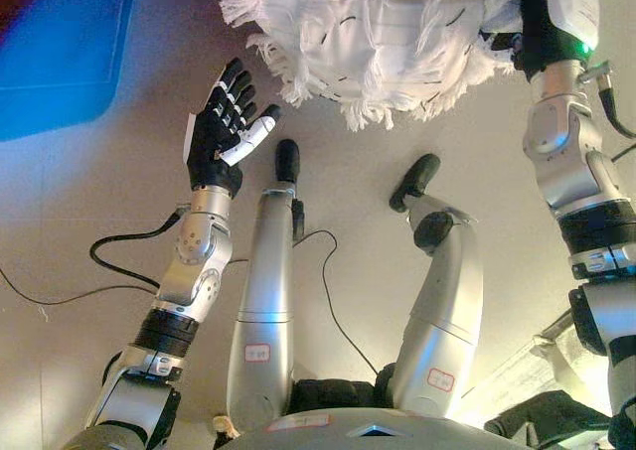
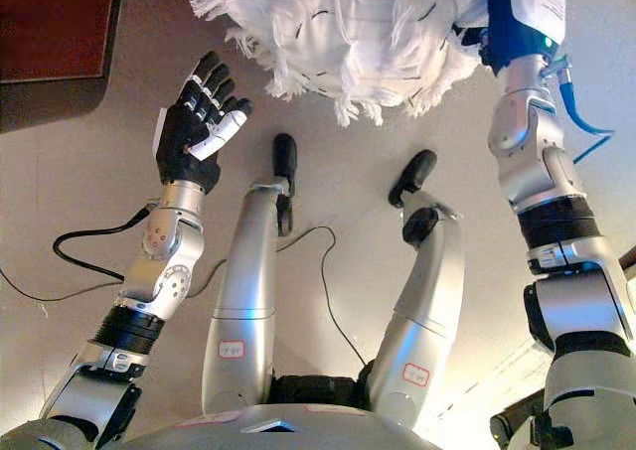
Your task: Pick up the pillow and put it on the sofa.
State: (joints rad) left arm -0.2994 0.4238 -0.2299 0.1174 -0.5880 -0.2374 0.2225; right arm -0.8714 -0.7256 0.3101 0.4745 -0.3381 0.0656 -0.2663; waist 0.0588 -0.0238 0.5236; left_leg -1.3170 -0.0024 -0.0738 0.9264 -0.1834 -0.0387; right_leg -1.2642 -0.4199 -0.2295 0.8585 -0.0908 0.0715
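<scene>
A white pillow (image 1: pixel 383 38) with a long fringe lies at the top middle of both eye views, over the pale floor. My left hand (image 1: pixel 227 124) is open, fingers spread and straight. It is just left of and below the pillow's left edge and does not touch it. My right arm reaches up the right side to the pillow's right edge. The black and white back of my right hand (image 1: pixel 505 43) shows there, and its fingers are hidden behind the fringe.
A dark brown piece of furniture (image 2: pixel 50 33) fills the top left corner. A pale object (image 1: pixel 542 366) lies at the lower right edge. The floor (image 1: pixel 79 212) is beige.
</scene>
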